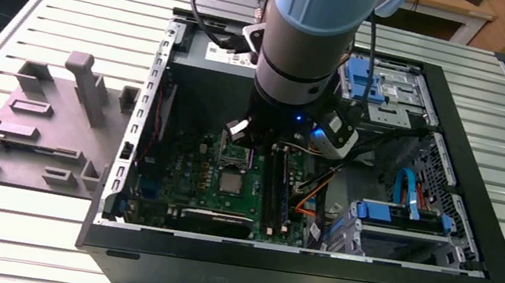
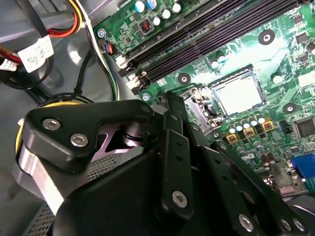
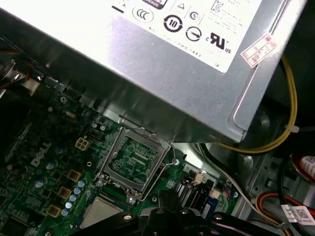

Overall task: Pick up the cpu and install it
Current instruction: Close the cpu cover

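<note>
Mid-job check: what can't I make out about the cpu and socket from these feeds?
- First wrist view: the cpu is partly cut off by the picture edge, so whether it is fully seated is unclear.
- Exterior view: the socket frame is too small to judge its latch.
- Second wrist view: much of the motherboard is hidden behind the gripper.

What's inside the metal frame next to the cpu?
A green patterned surface shows inside the metal frame, no chip. The cpu lies beside it, covering whatever is beneath.
</note>
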Controlling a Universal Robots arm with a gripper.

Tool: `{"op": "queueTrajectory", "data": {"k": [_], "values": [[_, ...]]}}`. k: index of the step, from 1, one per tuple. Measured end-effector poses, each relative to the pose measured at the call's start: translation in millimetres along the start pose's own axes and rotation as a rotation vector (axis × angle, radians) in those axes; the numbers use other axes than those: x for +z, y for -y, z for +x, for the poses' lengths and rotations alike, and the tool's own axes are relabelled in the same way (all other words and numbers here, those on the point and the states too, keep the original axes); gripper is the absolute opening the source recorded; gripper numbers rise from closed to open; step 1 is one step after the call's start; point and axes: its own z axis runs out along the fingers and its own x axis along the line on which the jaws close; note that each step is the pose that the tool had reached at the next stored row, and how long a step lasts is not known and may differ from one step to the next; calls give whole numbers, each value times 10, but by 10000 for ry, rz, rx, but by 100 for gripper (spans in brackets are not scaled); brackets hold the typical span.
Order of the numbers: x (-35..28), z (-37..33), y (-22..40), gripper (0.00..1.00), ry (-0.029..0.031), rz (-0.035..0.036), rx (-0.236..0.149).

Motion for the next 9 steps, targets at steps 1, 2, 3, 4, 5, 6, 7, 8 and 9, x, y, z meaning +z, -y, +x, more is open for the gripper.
{"op": "queueTrajectory", "data": {"k": [1,2,3,4,5,6,7,8,9], "values": [[14,0,0,10,14,-22,1],[32,0,-1,10,21,-35,3],[51,-1,-4,10,25,-41,5],[69,-3,-8,10,28,-47,10],[82,-6,-15,10,34,-56,17],[87,-10,-23,10,37,-59,22],[93,-15,-32,10,39,-62,27],[101,-21,-43,10,41,-62,32],[112,-24,-52,10,42,-63,36]]}}
